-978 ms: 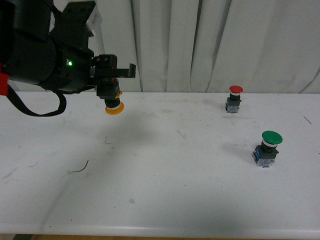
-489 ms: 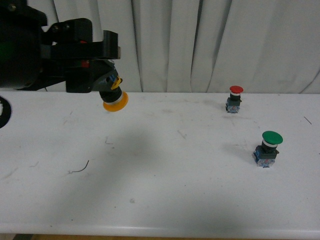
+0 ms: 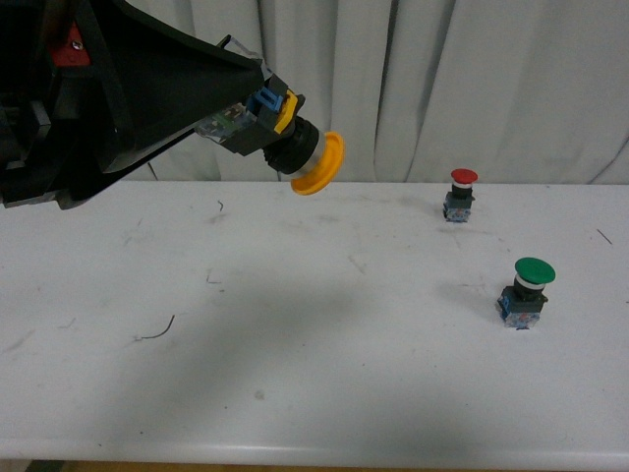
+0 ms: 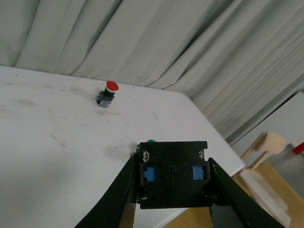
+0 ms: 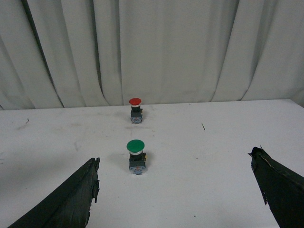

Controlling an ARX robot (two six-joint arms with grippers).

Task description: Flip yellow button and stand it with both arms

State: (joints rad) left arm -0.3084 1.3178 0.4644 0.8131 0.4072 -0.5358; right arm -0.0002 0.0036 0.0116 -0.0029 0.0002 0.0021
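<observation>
Scuffed matt white table [image 3: 393,393], pleated cloth curtain [image 3: 511,79], smooth plastic yellow button [image 3: 298,149].

Gripping the yellow button [image 3: 295,147] by its block with the left gripper [image 3: 246,120], raised above the table's [image 3: 295,393] far edge, toward the left. Hovering with the right gripper [image 5: 174,159], jaws spread wide.

Even soft light, faint shadows, slightly grainy
</observation>
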